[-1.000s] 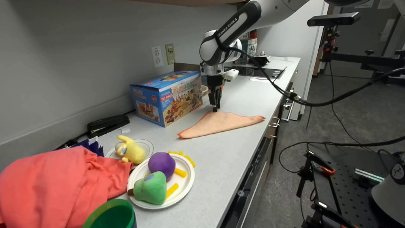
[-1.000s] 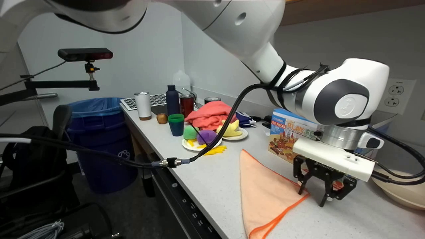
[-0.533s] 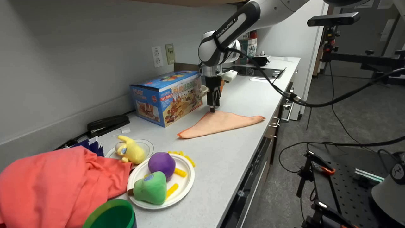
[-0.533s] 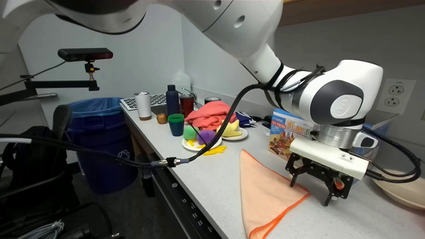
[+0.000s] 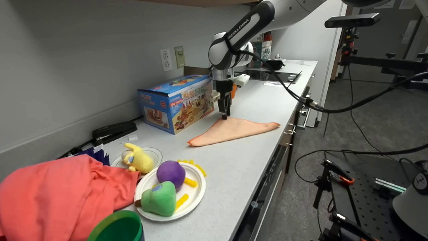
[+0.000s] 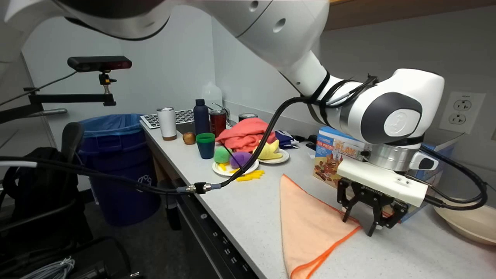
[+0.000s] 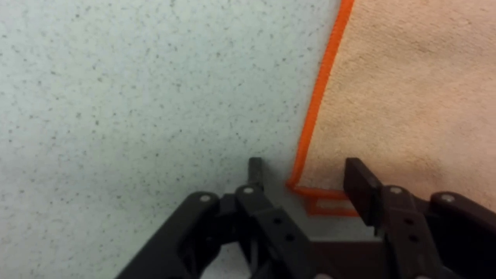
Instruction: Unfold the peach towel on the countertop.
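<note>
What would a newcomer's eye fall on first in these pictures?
Probably the large white robot arm, spanning the top of an exterior view, its open tool at a corner of the peach towel. Next, the coral-red cloth heap, lower left in an exterior view, beside a plate of toys. Then the blue box near the wall.

A white plate (image 5: pixel 191 203) holds a green pear (image 5: pixel 159 200).
</note>
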Action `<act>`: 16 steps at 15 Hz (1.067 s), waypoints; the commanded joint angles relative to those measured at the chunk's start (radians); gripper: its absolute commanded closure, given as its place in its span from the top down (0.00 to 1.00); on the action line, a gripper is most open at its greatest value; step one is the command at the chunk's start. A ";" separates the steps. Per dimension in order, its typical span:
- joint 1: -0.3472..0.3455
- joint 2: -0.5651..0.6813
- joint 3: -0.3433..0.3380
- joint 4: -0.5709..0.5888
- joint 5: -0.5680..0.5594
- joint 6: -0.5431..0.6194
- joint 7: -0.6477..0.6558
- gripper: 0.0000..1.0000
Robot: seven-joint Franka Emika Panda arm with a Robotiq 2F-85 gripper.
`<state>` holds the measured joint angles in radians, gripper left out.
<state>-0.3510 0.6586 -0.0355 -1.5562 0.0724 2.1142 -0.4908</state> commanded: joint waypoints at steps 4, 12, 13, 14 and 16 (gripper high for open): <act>0.010 0.020 0.006 0.033 0.001 -0.026 0.002 0.73; 0.015 0.010 0.002 0.027 -0.005 -0.027 0.009 0.37; 0.015 0.009 0.002 0.025 -0.004 -0.028 0.010 0.36; 0.015 0.009 0.002 0.025 -0.004 -0.027 0.011 0.38; 0.015 0.009 0.001 0.025 -0.003 -0.028 0.014 0.28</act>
<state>-0.3454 0.6601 -0.0331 -1.5496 0.0711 2.1123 -0.4907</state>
